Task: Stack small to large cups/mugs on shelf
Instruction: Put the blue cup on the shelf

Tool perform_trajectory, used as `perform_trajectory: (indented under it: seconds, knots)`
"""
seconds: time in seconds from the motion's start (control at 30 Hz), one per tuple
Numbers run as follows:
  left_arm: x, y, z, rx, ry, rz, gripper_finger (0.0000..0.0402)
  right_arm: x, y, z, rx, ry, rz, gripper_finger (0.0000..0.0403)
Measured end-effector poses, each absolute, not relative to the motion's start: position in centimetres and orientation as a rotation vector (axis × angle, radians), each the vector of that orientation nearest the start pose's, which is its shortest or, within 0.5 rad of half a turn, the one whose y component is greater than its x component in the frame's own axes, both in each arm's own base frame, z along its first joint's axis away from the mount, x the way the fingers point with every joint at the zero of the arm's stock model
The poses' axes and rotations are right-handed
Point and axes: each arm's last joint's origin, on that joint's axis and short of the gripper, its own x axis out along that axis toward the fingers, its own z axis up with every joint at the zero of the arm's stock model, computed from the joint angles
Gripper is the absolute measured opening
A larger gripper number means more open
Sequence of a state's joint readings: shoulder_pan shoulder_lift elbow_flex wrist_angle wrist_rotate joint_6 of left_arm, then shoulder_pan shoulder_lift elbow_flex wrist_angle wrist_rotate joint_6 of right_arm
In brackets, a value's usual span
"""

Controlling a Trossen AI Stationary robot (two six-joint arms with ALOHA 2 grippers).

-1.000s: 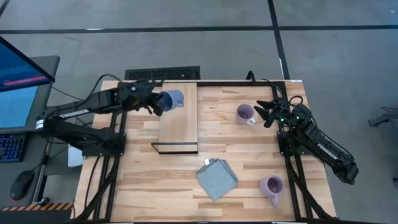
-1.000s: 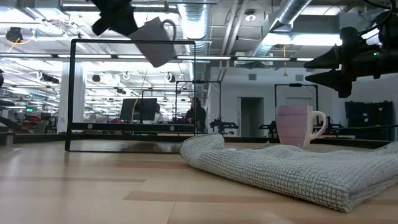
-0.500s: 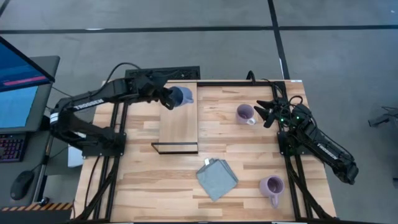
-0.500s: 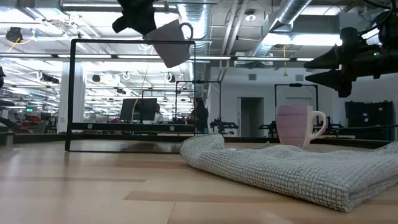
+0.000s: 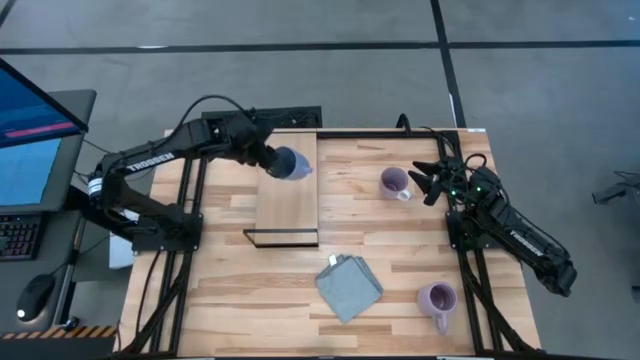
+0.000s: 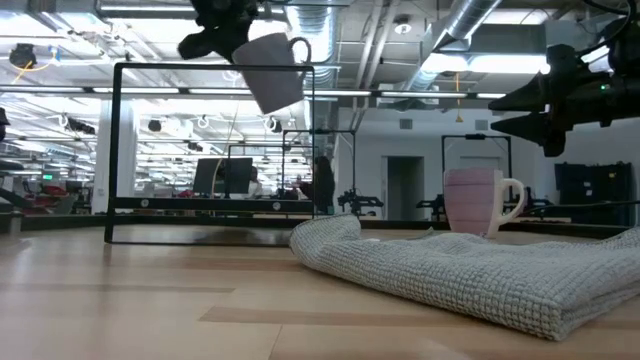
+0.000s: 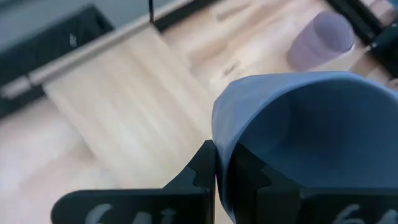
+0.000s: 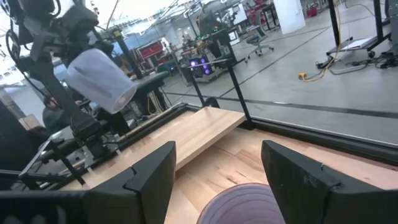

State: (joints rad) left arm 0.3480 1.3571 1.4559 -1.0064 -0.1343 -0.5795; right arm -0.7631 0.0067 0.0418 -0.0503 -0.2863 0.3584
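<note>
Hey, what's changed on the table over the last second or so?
The left gripper, still shut on the blue mug, carried it in the air from the shelf's left edge to above its far end. The right gripper stayed open beside the far purple mug. The near purple mug and the grey cloth haven't moved.

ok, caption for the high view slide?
Left gripper holds the blue mug above the shelf; open right gripper waits beside a purple mug.

Folded grey-blue cloth (image 5: 349, 287) on butcher-block tabletop (image 5: 230, 300); monitor (image 5: 30, 135), keyboard (image 5: 18, 238), mouse (image 5: 36, 295) alongside
</note>
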Motion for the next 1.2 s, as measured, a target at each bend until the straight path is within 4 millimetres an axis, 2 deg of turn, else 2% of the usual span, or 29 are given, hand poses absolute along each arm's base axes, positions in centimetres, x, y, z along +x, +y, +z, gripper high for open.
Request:
perform_trajectory:
  seconds: [0.27, 0.43, 0.87, 1.2]
  knots:
    - [24.2, 7.8, 36.0, -0.749, 0.848, 0.779, 0.0005, 7.4, -5.9, 17.2, 0.340, -0.068, -0.475, 0.0260]
    - [25.1, 7.0, 35.3, -0.814, 0.894, 0.754, 0.0005, 7.4, -5.9, 17.2, 0.333, -0.066, -0.475, 0.0260]
    - [27.8, 5.9, 31.9, -0.918, 1.073, 0.799, 0.0005, 7.4, -6.0, 17.2, 0.336, -0.057, -0.476, 0.0260]
    - [29.2, 4.6, 29.3, -0.917, 1.240, 0.827, 0.0005, 7.5, -6.0, 17.1, 0.339, -0.052, -0.473, 0.0260]
